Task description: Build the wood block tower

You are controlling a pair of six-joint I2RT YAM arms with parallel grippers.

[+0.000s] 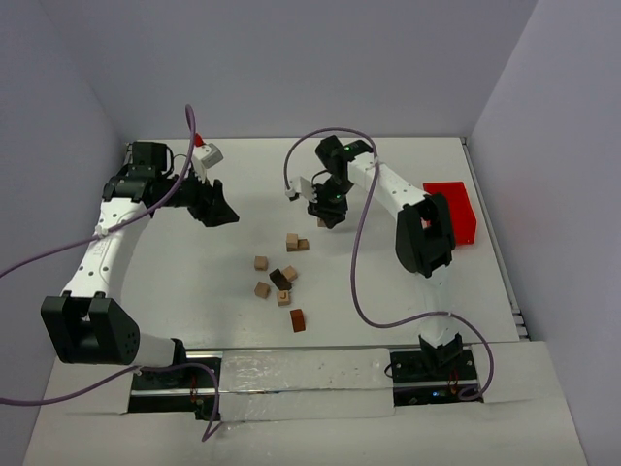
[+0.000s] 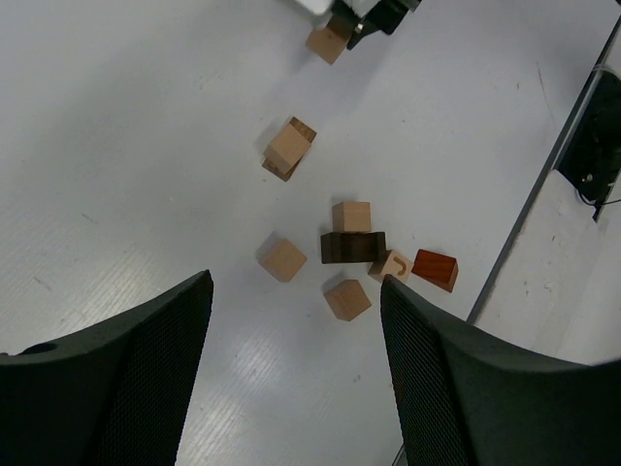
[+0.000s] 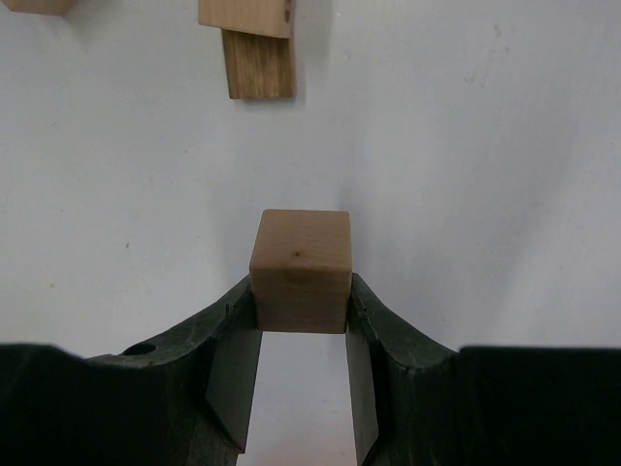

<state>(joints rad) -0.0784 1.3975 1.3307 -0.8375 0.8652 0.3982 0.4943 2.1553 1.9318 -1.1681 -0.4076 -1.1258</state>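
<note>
Top view first: the blocks (image 1: pixel 280 279) are lying loose in the middle of the worktop (image 1: pixel 408 291), mostly single pieces sitting apart from each other, so nothing I'd call a tower is standing yet. The right pincer (image 1: pixel 328 217) is reaching down just beyond the cluster. The left pincer (image 1: pixel 219 208) is hanging off to the left, well apart from everything. The bin (image 1: pixel 451 209) is sitting at the right edge, not involved.

Left wrist: the left pincer (image 2: pixel 296 291) is hanging spread wide and carrying nothing, looking down on the cluster. A tan cube (image 2: pixel 351 216) is touching a dark block (image 2: pixel 352 247), with a red block (image 2: pixel 435 270) and three more cubes lying around them. Further off, a pair (image 2: pixel 289 149), light cube on a darker piece, is looking like the only bit of stacking. I can't tell if it's sitting properly on top or just leaning.

Right wrist: the right pincer (image 3: pixel 301 325) is pinching the held cube (image 3: pixel 301 267) squarely between both fingers, with the pair (image 3: pixel 258 44) waiting just ahead. The cube is lifted off the worktop.

So I'm calling this barely started: one block in hand, and nearly all the stacking is waiting to be done.
</note>
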